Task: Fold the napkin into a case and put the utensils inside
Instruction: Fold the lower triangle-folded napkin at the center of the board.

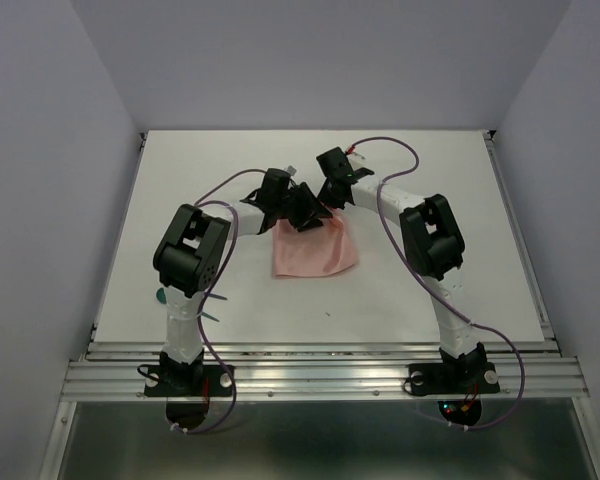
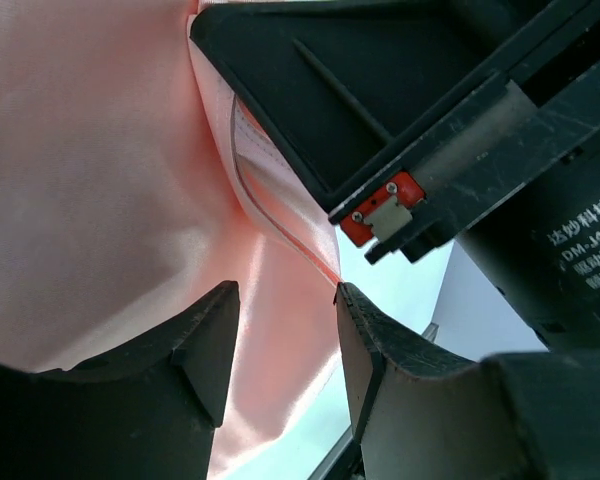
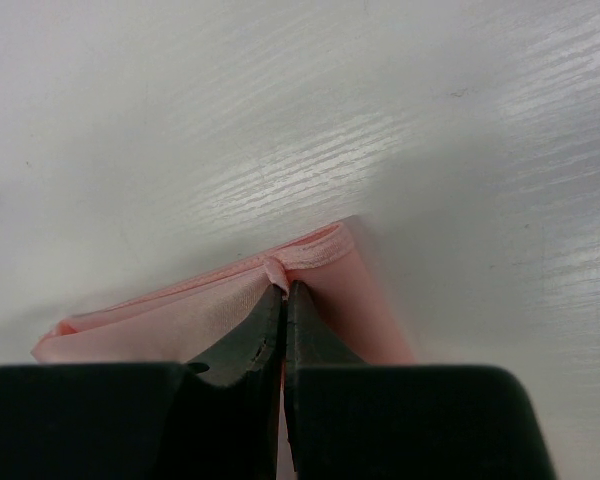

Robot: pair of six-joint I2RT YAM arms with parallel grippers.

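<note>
Napkin [image 1: 315,250]: plain salmon-pink, no pattern, slight sheen. Table [image 1: 430,200]: white, faint grain streaks. Arms [image 1: 192,250]: black joints, white links. Cables [image 1: 391,139]: purple. Utensils [image 1: 212,315]: teal-green. Clip [image 2: 380,205]: red-orange with white tab.

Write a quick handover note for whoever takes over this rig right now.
The left pincer is open over the napkin, holding nothing.
The right pincer is shut on the napkin's folded edge.
The utensils lie on the table beside the left arm, partly hidden.
Done: napkin partly folded.
Left: finish folding, then put the utensils inside.
</note>
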